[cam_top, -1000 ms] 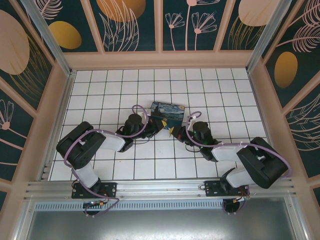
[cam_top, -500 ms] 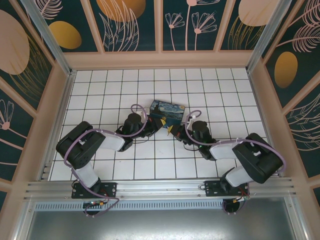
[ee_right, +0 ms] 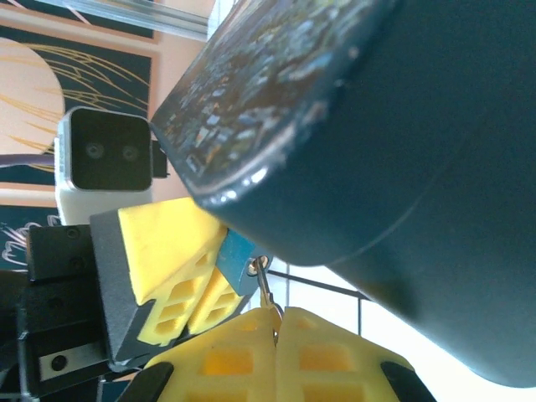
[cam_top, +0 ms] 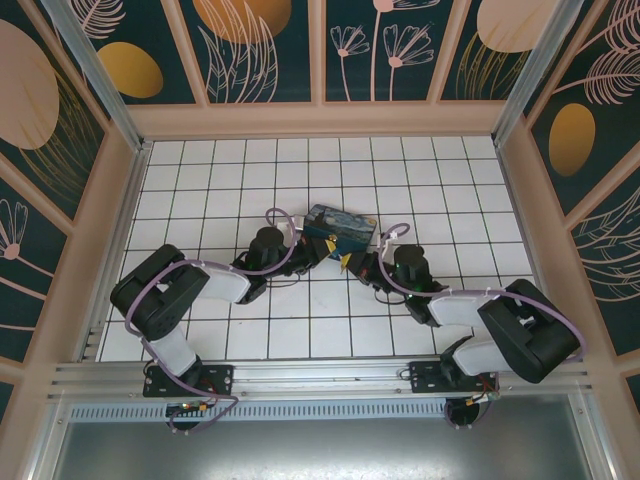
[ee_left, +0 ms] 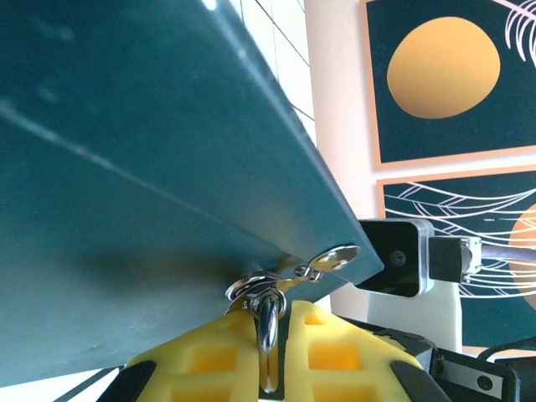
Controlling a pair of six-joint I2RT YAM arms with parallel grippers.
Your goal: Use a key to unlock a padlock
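Padlock (ee_right: 238,256), one, blue-bodied, mostly hidden. Sits clamped between the closed yellow fingers (ee_right: 172,243) of the left pincer (ee_left: 273,331), directly ahead of the right pincer (ee_right: 276,328). Key (ee_right: 265,287), one, thin and silvery. Stands pinched in the right pincer's shut tips, far end at the padlock, the joint too small to judge. Starry-night box (cam_top: 340,227), one, close over both pincers, cut off at the wrist views' edges.
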